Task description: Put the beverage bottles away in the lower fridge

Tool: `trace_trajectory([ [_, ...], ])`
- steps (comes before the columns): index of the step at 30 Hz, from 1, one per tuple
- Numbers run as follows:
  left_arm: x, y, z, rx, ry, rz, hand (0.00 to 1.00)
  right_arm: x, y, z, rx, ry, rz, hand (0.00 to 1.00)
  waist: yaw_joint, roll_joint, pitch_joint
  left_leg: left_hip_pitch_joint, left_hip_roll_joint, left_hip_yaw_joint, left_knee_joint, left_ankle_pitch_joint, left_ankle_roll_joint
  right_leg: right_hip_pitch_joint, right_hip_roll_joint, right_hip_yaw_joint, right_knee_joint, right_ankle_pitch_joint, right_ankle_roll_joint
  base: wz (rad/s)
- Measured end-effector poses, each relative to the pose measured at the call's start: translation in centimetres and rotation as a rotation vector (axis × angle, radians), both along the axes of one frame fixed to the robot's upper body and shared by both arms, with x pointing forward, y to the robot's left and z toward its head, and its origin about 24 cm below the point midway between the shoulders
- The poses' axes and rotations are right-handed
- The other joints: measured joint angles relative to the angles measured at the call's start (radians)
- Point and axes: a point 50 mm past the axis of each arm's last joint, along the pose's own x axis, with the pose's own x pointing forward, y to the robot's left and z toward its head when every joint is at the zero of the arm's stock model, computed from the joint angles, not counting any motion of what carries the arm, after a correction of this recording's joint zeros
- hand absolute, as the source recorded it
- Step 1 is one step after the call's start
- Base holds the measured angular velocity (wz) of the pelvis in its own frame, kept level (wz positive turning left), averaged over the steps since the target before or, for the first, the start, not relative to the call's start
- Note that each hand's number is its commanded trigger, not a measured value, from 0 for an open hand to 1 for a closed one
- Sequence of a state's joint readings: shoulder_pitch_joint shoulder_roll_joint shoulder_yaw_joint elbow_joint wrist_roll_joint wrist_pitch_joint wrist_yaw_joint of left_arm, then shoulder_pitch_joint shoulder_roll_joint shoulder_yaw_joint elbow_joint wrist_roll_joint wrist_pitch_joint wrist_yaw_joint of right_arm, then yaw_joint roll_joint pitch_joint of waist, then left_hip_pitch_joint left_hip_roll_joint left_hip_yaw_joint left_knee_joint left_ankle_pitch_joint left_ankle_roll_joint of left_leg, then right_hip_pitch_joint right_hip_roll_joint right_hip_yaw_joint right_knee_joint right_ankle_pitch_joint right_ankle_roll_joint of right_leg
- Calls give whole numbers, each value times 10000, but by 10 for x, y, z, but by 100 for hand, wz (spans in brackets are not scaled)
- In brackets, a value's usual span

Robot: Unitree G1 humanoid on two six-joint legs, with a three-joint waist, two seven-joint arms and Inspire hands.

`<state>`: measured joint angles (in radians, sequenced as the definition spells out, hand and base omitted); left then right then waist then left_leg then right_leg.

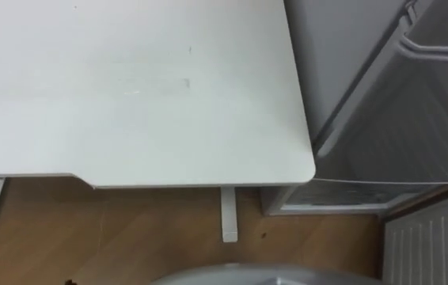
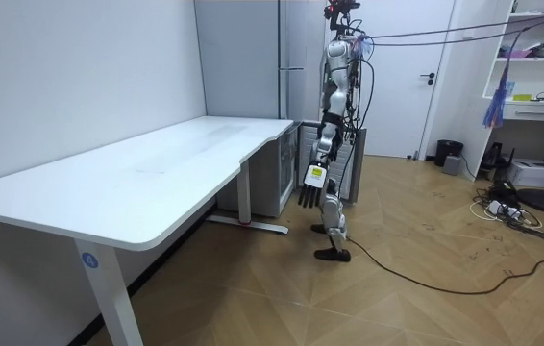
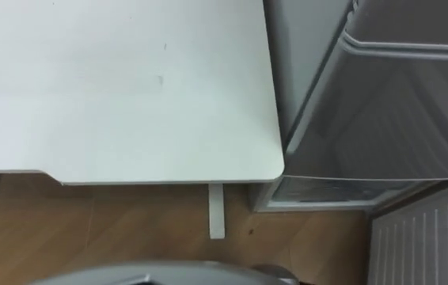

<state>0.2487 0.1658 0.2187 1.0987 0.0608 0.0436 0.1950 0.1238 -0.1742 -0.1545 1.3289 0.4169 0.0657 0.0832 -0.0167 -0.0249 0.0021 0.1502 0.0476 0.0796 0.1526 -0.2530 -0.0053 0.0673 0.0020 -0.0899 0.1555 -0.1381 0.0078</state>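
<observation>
I stand at the end of a white table (image 1: 129, 95), facing the grey fridge (image 2: 253, 86) beside it. The lower fridge compartment (image 1: 414, 134) stands open to my right, showing its pale inner walls and a clear drawer front (image 1: 351, 194) at the bottom. The same compartment (image 3: 398, 119) lies right of the table's corner in the right eye view. My left hand (image 2: 308, 197) hangs at my side in the room view with its fingers slanting down, holding nothing.
The ribbed inner face of the fridge door (image 1: 434, 245) sits at the lower right. White table legs (image 1: 229, 214) stand on the wooden floor (image 1: 153, 229). Behind me are a door, shelves, a fan and cables (image 2: 512, 207) on the floor.
</observation>
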Motion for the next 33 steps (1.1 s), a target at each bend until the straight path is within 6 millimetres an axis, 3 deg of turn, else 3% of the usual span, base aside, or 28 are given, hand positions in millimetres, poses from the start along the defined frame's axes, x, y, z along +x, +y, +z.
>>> trace_trajectory([
  [4,2,3,2,105,-182,118,0,17,-9,3,-455,-397,-121,0,-62,-135,-26,18,-2,28,31,3,2,-75,5,39,13,0,0,-2],
  [10,5,11,5,426,-375,98,0,52,-45,22,-2192,-1822,-993,0,-110,-373,4,79,-3,160,-12,3,4,-45,0,107,56,-3,9,-6],
  [15,11,14,8,626,-711,-9,0,100,-73,58,-3925,-4187,-1187,0,-372,-566,5,22,-11,227,-16,1,6,-191,-8,129,152,-24,30,-4],
  [21,10,15,10,736,-821,-87,0,139,-92,111,-6231,-6150,-82,0,-663,-509,-22,-32,8,543,-96,-2,13,-485,38,351,328,-25,31,-15],
  [26,10,17,11,865,-896,-83,0,140,-111,139,-7822,-6645,-523,0,-701,-546,-40,-28,14,598,-99,-2,13,-514,45,337,321,-25,31,-5],
  [33,2,19,14,938,-826,-65,0,130,-127,153,-9008,-6433,-1524,0,-839,-612,-67,-26,17,619,-179,-2,13,-525,52,330,319,-26,33,0],
])
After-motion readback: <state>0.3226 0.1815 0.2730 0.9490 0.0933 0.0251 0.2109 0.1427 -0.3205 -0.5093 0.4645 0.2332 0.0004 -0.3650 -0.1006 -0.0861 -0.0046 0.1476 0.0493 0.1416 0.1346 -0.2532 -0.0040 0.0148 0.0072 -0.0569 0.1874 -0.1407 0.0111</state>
